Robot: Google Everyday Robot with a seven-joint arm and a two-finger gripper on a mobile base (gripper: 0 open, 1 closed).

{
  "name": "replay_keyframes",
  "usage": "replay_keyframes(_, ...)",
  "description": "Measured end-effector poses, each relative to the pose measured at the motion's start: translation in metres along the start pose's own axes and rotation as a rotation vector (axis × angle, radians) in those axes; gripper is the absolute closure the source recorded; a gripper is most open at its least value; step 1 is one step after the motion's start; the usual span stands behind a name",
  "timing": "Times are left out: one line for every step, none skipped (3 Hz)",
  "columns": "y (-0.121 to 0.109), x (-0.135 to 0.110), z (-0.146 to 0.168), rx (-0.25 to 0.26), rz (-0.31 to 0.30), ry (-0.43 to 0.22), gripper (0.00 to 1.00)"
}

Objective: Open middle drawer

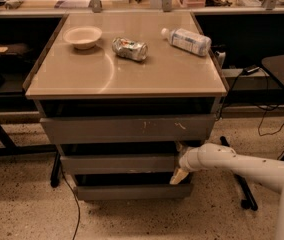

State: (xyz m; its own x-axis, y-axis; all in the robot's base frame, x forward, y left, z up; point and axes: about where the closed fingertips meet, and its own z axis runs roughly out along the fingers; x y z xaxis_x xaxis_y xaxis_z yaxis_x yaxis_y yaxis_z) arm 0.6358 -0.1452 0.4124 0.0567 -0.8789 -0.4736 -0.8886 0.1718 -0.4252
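Note:
The middle drawer [117, 164] is the mid-sized plain grey front of the cabinet, below the taller scratched top front [127, 129] and above the narrow bottom front [132, 191]. It looks nearly flush in the stack, with a dark gap above it. My gripper [179, 161] is at the right end of the middle drawer front, against its edge. My white arm [232, 161] reaches in from the lower right.
On the beige cabinet top [82, 79] stand a white bowl [82, 36], a crushed can [129, 49] and a lying plastic bottle [187, 40]. Cables run on the speckled floor [32, 209]. A dark table foot [244, 194] is at the right, benches behind.

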Motion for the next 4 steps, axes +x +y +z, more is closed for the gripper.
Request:
replay_keyframes(0.014, -0.011, -0.013, -0.066, -0.041, -0.045, 0.0)
replay_keyframes(0.022, -0.018, -0.023, -0.091, -0.067, -0.06, 0.0)
replay_keyframes(0.023, -0.018, -0.022, -0.092, -0.067, -0.06, 0.0)
replay_keyframes(0.026, -0.01, -0.002, -0.128, -0.059, -0.04, 0.0)
